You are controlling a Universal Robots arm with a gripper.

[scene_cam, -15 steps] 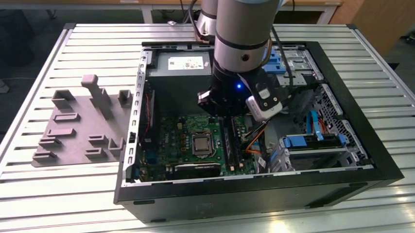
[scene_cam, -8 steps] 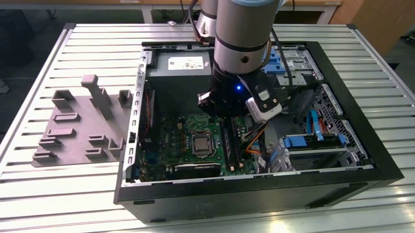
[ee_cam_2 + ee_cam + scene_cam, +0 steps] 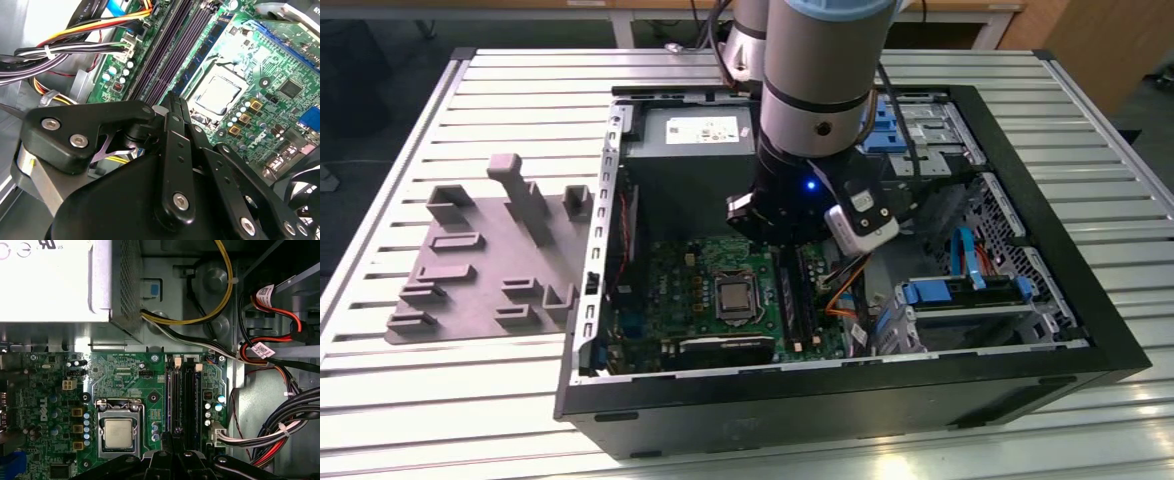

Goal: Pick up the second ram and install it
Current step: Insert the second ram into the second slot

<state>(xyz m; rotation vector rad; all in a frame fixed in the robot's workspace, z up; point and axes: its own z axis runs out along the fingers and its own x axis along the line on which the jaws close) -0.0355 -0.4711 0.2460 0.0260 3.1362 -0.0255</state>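
Note:
My gripper point(image 3: 175, 100) hangs inside the open computer case, just above the far end of the long black memory slots point(image 3: 182, 395) on the green motherboard point(image 3: 125, 375). Its two black fingers point(image 3: 171, 127) are pressed together with nothing showing between them. A narrow dark blue-green ram strip point(image 3: 200, 55) with black chips stands on edge in the slot row beside the processor point(image 3: 217, 92). I cannot tell whether it is the second ram. In the exterior view the arm's wrist point(image 3: 814, 190) covers the far end of the slots point(image 3: 797, 300).
The grey power-supply box point(image 3: 50, 280) sits at the far end of the case point(image 3: 1067, 330). Bundled cables point(image 3: 270, 435) run beside the slots, near the blue drive bays point(image 3: 961, 295). A grey foam holder point(image 3: 480, 260) lies on the slatted table at the exterior view's left.

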